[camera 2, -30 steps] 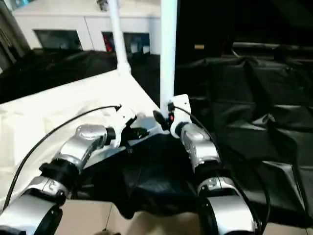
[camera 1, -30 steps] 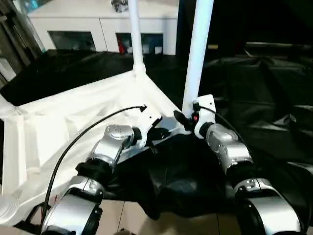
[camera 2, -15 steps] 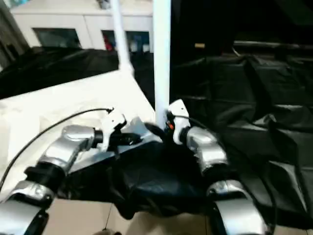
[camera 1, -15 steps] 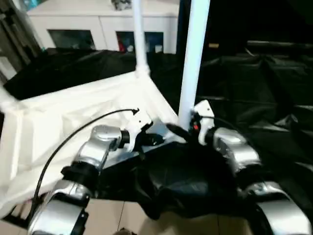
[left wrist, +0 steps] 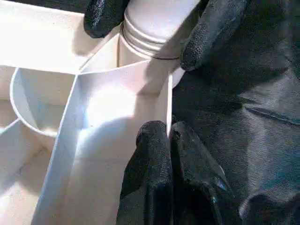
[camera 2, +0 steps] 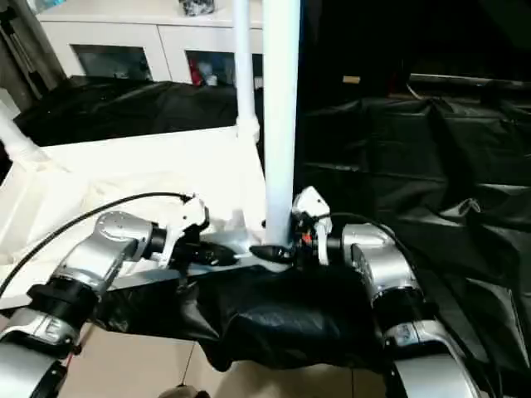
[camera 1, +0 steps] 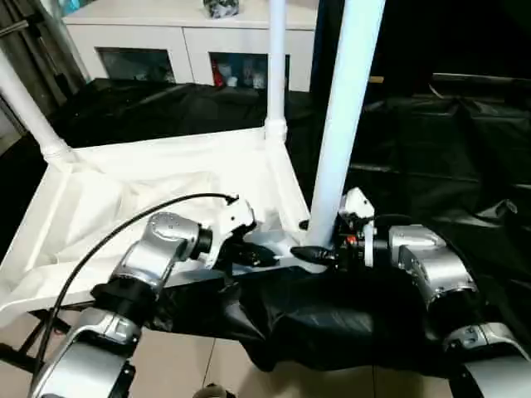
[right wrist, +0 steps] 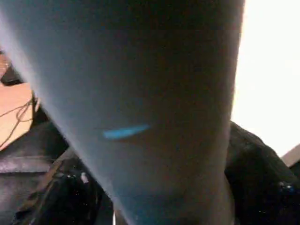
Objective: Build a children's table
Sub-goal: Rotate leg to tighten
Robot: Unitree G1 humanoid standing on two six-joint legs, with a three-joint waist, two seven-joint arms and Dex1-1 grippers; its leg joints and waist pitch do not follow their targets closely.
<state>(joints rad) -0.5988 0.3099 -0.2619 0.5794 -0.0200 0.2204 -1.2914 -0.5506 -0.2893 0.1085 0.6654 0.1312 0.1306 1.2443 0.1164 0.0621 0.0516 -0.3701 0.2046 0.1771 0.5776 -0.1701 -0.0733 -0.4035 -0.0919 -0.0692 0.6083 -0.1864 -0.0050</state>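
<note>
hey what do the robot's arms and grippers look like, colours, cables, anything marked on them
Both forearms are shiny silver, rounded segments joined by black collars. A thin black cable loops over the left arm to a white wrist housing. The right wrist also has a white housing with a small red mark. The left gripper and right gripper each have two black fingers with a finely textured surface.

A crumpled black cloth (camera 1: 431, 157) drapes the worktop; behind it stands a white cabinet with glass doors (camera 1: 191, 41), on a beige tiled floor (camera 1: 178, 369).
</note>
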